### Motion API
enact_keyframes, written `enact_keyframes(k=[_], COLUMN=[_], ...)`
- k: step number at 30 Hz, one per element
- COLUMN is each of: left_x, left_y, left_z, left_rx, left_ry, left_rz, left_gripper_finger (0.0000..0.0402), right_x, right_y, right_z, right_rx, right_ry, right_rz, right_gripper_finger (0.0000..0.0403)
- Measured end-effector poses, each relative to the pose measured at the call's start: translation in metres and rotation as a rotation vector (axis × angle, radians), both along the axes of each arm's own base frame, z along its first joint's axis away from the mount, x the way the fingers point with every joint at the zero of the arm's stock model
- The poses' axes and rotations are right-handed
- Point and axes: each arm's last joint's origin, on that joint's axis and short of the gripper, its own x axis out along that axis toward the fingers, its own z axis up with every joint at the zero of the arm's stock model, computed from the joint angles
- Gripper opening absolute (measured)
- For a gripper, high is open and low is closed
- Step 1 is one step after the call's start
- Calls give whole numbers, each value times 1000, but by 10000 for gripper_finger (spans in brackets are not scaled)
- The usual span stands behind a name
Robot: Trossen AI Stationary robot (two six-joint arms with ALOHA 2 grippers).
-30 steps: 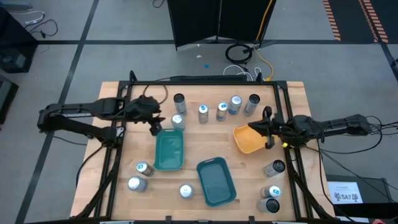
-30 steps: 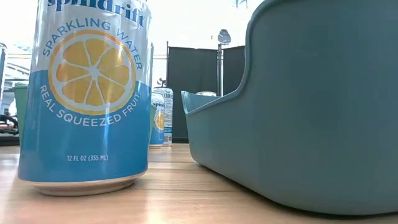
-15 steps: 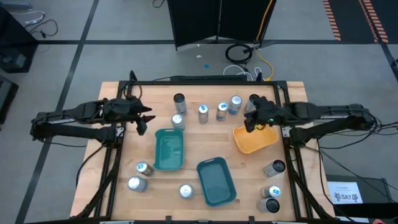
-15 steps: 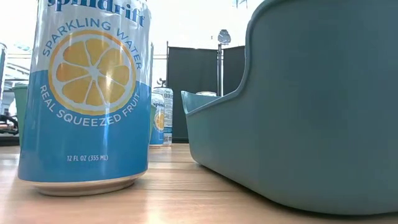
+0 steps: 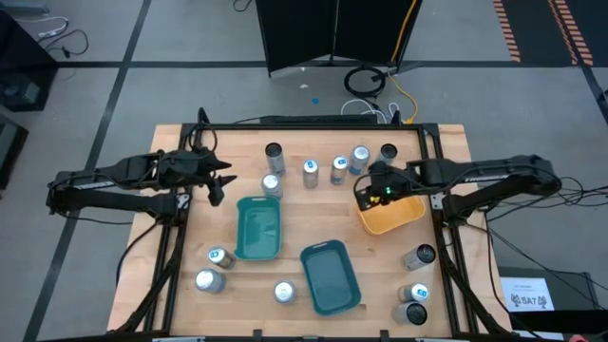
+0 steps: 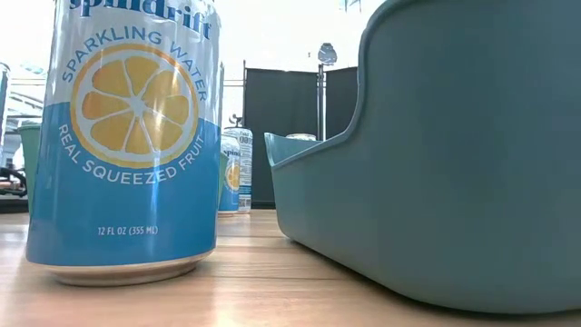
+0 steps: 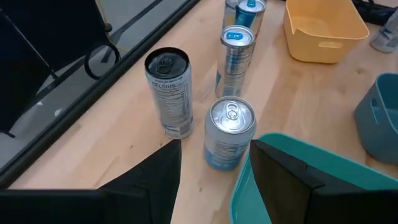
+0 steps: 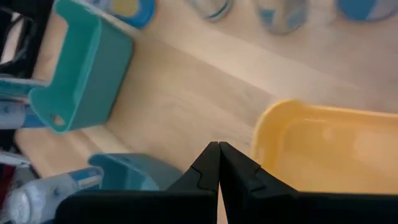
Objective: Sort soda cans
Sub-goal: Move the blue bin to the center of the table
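Two grippers are mine. My left gripper (image 5: 215, 186) hangs just off the green tray's (image 5: 258, 228) far left corner, fingers (image 7: 283, 171) spread apart with nothing between them. Past them stands a silver-topped soda can (image 7: 229, 132), just beside the green tray's far rim, and a dark-topped can (image 7: 169, 92) stands a little beyond it, farther from the tray. Two blue-marked cans (image 7: 237, 51) stand farther along the same row.

My right gripper (image 5: 377, 189) sits over the orange tray's (image 5: 389, 215) far left edge, fingers (image 8: 205, 171) pressed together on nothing. In the right wrist view the orange tray's rim lies just beside my fingertips, and bare wood lies ahead of them. The row of cans (image 5: 337, 169) stands just beyond the orange tray, apart from my gripper.

Three cans (image 5: 217, 257) stand near the green tray's near end, and three more (image 5: 418, 256) stand on the near side of the orange tray. The teal tray (image 5: 330, 276) lies between those groups, with one can (image 6: 125, 136) just beside it in the low view.
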Motion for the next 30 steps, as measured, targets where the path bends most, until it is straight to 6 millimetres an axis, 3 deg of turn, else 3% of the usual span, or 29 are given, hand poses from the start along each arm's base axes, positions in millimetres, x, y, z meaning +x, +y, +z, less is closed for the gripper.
enact_keyframes(k=[6, 16, 21, 30], left_x=[0, 0, 0, 0], left_y=[0, -1, -1, -1], left_z=[0, 0, -1, 0], left_rx=[9, 32, 23, 26], left_ry=[4, 21, 22, 17], left_rz=[-7, -60, -58, -55], left_gripper_finger=[202, 202, 202, 202], right_x=[12, 16, 18, 18], right_y=[2, 16, 25, 22], right_z=[-6, -12, -20, -24], right_rx=[25, 70, 62, -60], right_ry=[-16, 7, 63, 106], right_rz=[-23, -54, -10, 161], right_gripper_finger=[0, 0, 0, 0])
